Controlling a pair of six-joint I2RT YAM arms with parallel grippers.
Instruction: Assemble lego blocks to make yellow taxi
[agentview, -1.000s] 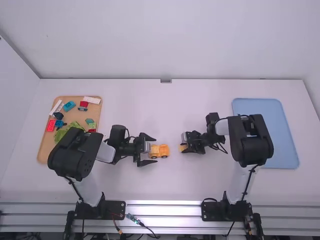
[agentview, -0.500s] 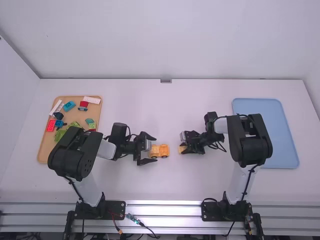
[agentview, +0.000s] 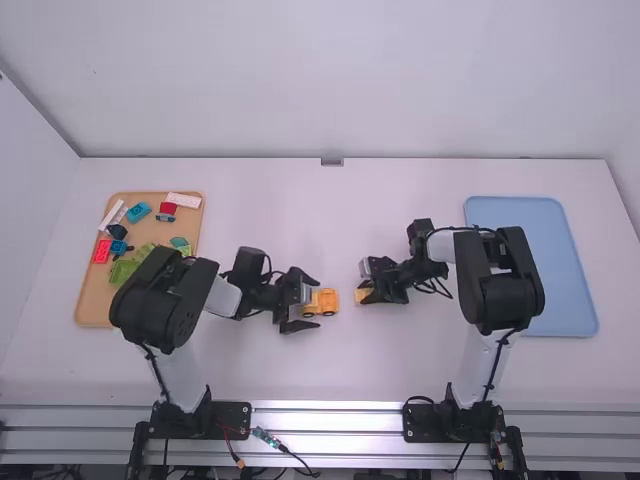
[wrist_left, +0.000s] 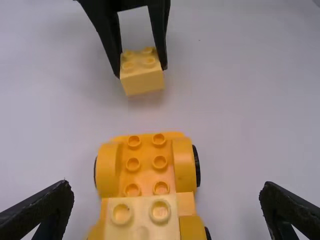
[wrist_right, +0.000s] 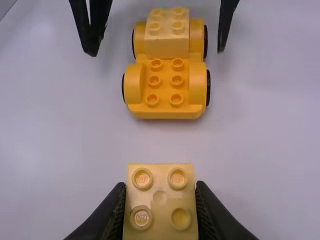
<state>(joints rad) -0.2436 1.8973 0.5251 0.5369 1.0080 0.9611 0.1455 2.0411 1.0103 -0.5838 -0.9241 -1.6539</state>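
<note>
My left gripper (agentview: 303, 305) stands open at the rear of the orange-yellow car base (agentview: 323, 302), mid-table. Its fingers (wrist_left: 37, 212) spread wide on both sides of the car base (wrist_left: 146, 170) in the left wrist view, touching neither side. A light yellow block (wrist_left: 142, 220) is stacked on the end of the base nearer that gripper; bare studs cover the other end. Facing it from the right, my right gripper (agentview: 366, 287) is shut on a small light yellow block (agentview: 362, 295). In the right wrist view, the right gripper (wrist_right: 161, 202) pinches this four-stud block (wrist_right: 160, 200), studs up, apart from the car.
A wooden tray (agentview: 94, 300) with several coloured blocks lies at the left, partly under the left arm. The blue tray (agentview: 530, 260) is at the right, partly behind the right arm.
My left gripper has shifted slightly right along the car base, still open. The right gripper has edged left toward the car with its block.
</note>
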